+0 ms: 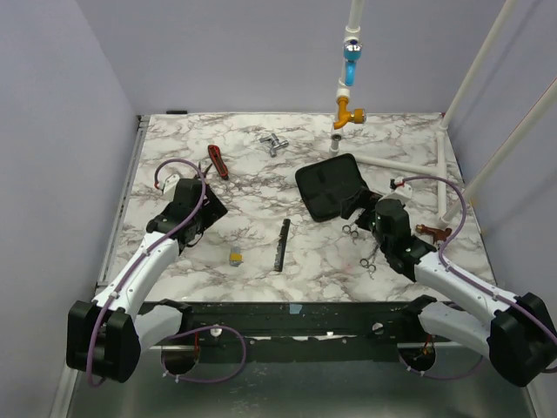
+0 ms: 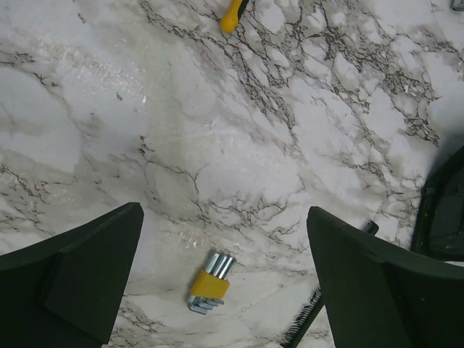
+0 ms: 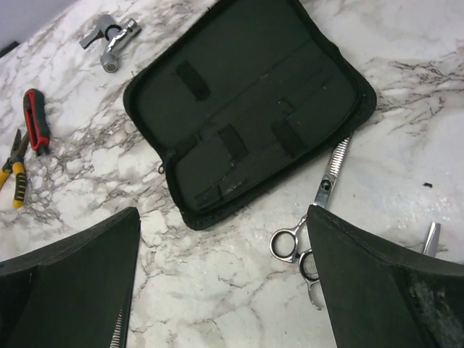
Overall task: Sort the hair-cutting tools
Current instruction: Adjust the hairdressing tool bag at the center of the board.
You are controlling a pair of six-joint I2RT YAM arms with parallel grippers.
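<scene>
A slim black comb point(image 1: 283, 244) lies mid-table; its toothed edge point(image 2: 308, 319) shows by my left gripper's right finger. One pair of silver scissors point(image 1: 352, 229) lies by the near corner of an open black case point(image 1: 332, 186). In the right wrist view, these scissors point(image 3: 324, 190) run partly under the right finger. Another pair point(image 1: 369, 261) lies nearer the front edge. My left gripper point(image 1: 200, 209) point(image 2: 223, 214) is open above bare marble, holding nothing. My right gripper point(image 1: 376, 216) point(image 3: 223, 212) is open too, just short of the case point(image 3: 246, 109).
A yellow-banded hex key set point(image 2: 210, 284) point(image 1: 235, 256) lies between the left fingers. A red-handled tool point(image 1: 217, 161) point(image 3: 36, 119), yellow-handled pliers point(image 3: 16, 172) and a silver fitting point(image 1: 274, 144) lie further back. White pipes with an orange valve point(image 1: 350, 111) stand back right.
</scene>
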